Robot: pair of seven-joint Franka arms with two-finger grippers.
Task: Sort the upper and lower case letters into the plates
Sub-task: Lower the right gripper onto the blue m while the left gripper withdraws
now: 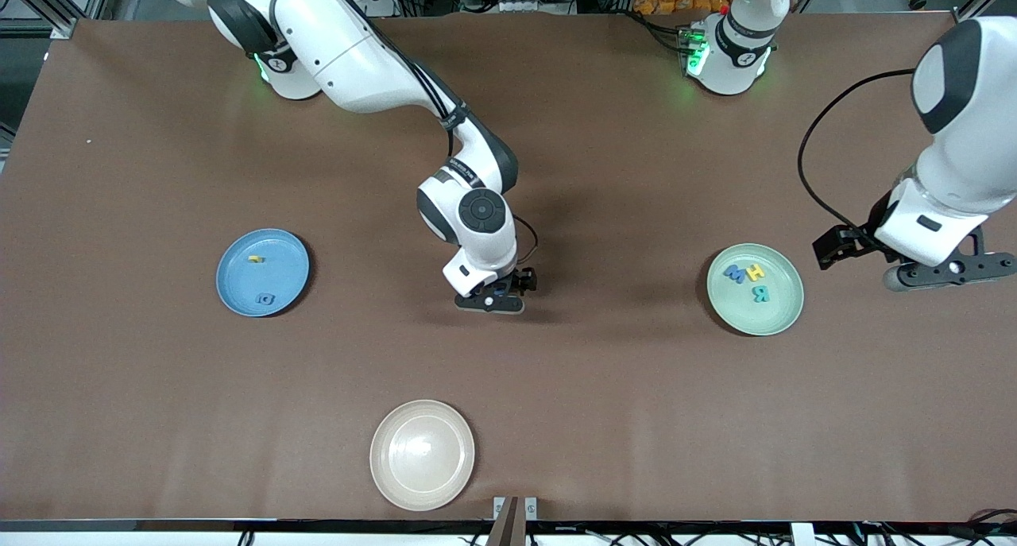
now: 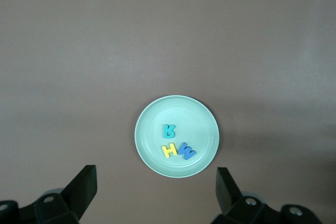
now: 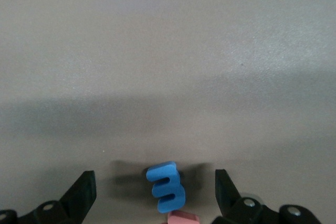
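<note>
My right gripper (image 1: 496, 293) is low over the middle of the table, open. Its fingers straddle a blue letter (image 3: 166, 187) lying on the cloth, and a pink-red letter (image 3: 182, 217) touches that one's end. The sky-blue plate (image 1: 286, 280) toward the right arm's end holds a yellow letter (image 1: 255, 258) and a blue letter (image 1: 264, 299). The mint plate (image 1: 783, 311) toward the left arm's end holds a blue letter (image 1: 734, 273), a yellow H (image 1: 755, 272) and a teal letter (image 1: 761, 294). My left gripper (image 1: 949, 269) hangs open and empty beside the mint plate (image 2: 199, 124).
A cream-beige plate (image 1: 422, 454) with nothing in it lies near the table's front edge, nearer to the camera than the right gripper. The brown cloth (image 1: 604, 387) covers the whole table.
</note>
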